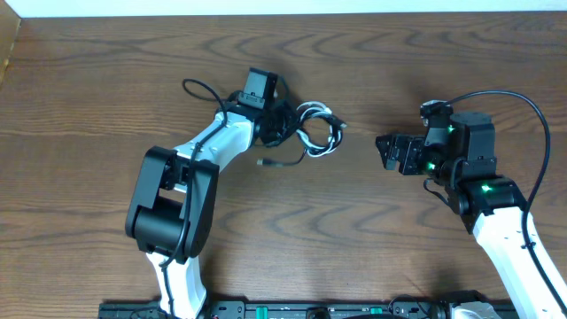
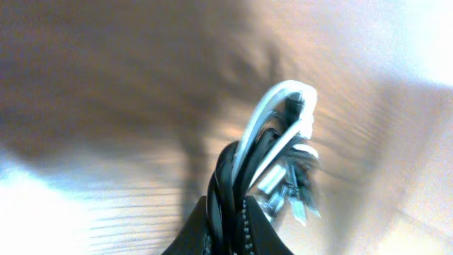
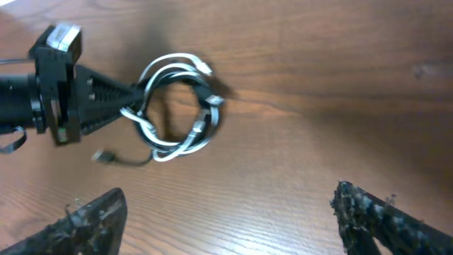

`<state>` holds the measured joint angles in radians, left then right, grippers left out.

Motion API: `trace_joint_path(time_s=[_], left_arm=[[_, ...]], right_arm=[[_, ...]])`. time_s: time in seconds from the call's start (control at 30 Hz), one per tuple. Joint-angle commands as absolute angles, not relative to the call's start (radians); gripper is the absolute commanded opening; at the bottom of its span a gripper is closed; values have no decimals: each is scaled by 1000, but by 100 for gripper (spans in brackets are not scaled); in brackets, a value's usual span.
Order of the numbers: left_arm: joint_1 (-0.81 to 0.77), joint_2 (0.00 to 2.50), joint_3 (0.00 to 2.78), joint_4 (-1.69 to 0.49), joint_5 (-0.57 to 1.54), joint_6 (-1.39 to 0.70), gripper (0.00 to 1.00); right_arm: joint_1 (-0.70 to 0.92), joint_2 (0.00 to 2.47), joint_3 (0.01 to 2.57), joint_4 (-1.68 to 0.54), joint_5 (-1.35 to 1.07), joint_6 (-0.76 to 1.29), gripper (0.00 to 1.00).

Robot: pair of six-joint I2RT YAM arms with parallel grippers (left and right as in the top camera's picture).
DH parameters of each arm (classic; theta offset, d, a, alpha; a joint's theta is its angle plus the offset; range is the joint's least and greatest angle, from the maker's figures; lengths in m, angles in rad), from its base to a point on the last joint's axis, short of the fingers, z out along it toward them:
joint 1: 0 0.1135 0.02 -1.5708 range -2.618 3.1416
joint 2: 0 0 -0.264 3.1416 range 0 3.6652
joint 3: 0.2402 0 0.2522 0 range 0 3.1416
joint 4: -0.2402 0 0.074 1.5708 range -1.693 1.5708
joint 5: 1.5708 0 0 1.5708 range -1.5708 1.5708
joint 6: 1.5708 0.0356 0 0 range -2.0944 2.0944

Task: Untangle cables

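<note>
Left pincer [image 1: 285, 127] was clamped on the cables [image 1: 319, 133], white and black strands looped in one coil near the middle of the worktop [image 1: 106, 89], toward its far edge. We found the right pincer [image 1: 383, 151] wide and empty, well apart. We judged the untangling barely begun: no strand lay separate.
</note>
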<state>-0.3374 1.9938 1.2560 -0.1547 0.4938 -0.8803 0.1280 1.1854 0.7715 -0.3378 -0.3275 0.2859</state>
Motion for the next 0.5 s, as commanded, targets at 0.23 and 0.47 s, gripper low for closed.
trace_joint_path(time_s=[0.23, 0.47], left_arm=[[-338, 1777, 1277, -56, 910, -590, 7], [-339, 1777, 1274, -212, 1028, -381, 7]], right_arm=[[133, 1217, 793, -167, -466, 402, 76], [138, 1266, 793, -75, -467, 506, 73]])
